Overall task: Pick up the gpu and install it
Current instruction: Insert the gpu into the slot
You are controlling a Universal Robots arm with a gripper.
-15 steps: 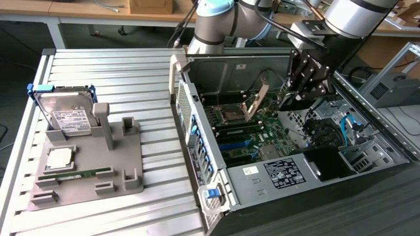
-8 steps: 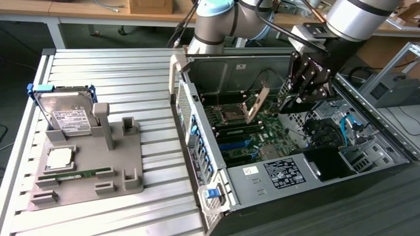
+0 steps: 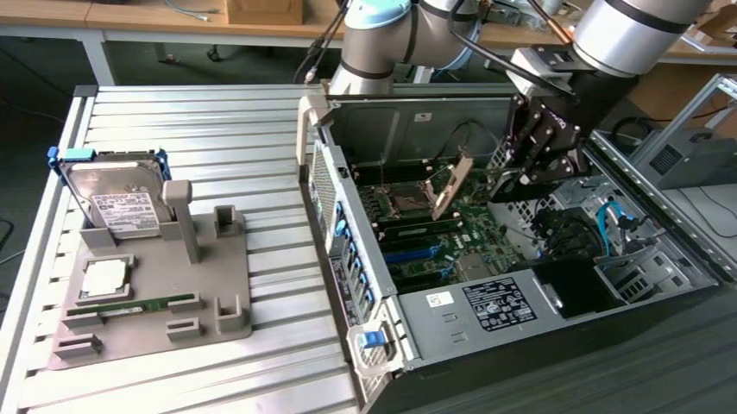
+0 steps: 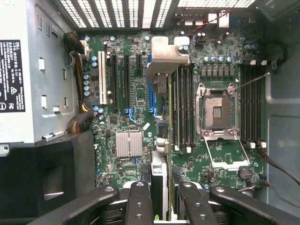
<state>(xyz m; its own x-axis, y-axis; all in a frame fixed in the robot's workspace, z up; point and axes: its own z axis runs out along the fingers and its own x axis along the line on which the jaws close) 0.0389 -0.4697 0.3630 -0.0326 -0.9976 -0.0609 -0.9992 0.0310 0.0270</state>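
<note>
Slatted table (image 3: 219, 121); claw (image 4: 161, 193) grips gpu (image 3: 451, 185) above motherboard (image 4: 136, 93).

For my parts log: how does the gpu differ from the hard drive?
The gpu hangs tilted inside the computer case, clamped in the gripper; the hard drive stands in the grey holder outside it. The gpu is a thin card; the hard drive is a thicker silver block with a white label. Both are flat rectangles.

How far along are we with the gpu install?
Pick-up looks done: the fingers are shut on the gpu, which hangs tilted over the motherboard inside the open case. Left: seating it. In the exterior view it does not look pressed into a slot yet.
</note>
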